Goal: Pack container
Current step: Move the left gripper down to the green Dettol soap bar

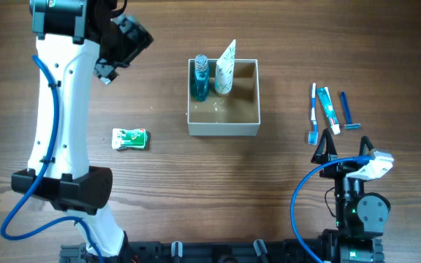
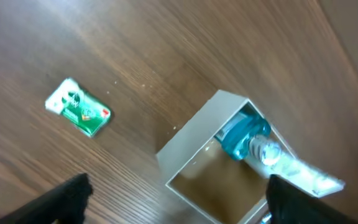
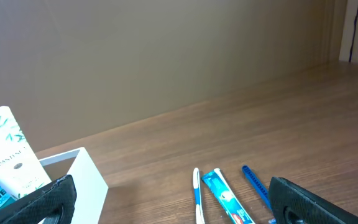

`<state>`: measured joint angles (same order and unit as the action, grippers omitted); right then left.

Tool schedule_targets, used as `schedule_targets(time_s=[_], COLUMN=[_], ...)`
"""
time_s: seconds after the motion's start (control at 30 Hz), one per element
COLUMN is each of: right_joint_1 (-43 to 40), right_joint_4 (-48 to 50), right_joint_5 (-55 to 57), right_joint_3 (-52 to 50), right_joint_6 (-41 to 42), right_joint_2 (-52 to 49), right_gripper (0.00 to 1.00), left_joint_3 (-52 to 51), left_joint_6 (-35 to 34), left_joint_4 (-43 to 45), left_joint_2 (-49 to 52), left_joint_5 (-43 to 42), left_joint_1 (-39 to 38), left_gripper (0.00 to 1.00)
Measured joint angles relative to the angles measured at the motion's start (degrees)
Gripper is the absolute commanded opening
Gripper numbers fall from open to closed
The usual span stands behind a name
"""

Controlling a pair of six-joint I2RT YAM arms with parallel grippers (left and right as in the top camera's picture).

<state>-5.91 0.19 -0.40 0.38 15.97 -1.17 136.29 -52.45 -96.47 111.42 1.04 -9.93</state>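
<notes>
The left arm point(image 1: 61, 109) rose tallest over the table, and its left gripper point(image 1: 119, 44) hung with fingers spread wide and nothing between them, off to the far left of the container point(image 1: 223, 129). That white box sat mid-table, already holding a blue bottle point(image 1: 200, 79) and a white tube point(image 1: 225, 69), both propped against its far wall. A green packet point(image 1: 130, 139) lay alone on the wood to the box's left.

The right gripper point(image 1: 344, 150) was likewise splayed and empty, just short of a toothbrush point(image 1: 313, 113), a toothpaste point(image 1: 330, 109) and a blue razor point(image 1: 348, 111) lying side by side.

To my eye the trouble lay there: the three were so close and flat that a pinch might catch two or skid one away. A finger clipping the box's wall could shove it, and the propped tube looked ready to topple.
</notes>
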Motion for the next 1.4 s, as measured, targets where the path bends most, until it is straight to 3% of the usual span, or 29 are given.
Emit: schedule_targets(time_s=[0.57, 0.9, 1.4], right_joint_1=[0.0, 0.0, 0.0], right_joint_4=[0.0, 0.0, 0.0], right_joint_5=[0.0, 0.0, 0.0], right_joint_3=[0.0, 0.0, 0.0], right_joint_6=[0.0, 0.0, 0.0], right_joint_2=[0.0, 0.0, 0.0], right_gripper=[1.00, 1.00, 1.00], left_joint_3=[-29.2, -44.2, -58.2], left_joint_6=[-25.5, -28.3, -26.4], left_joint_4=[2.3, 12.5, 30.0], left_joint_2=[0.0, 0.0, 0.0], left_joint_5=[1.3, -0.3, -1.4], left_joint_1=[0.6, 2.1, 3.6], left_gripper=[1.00, 1.00, 1.00])
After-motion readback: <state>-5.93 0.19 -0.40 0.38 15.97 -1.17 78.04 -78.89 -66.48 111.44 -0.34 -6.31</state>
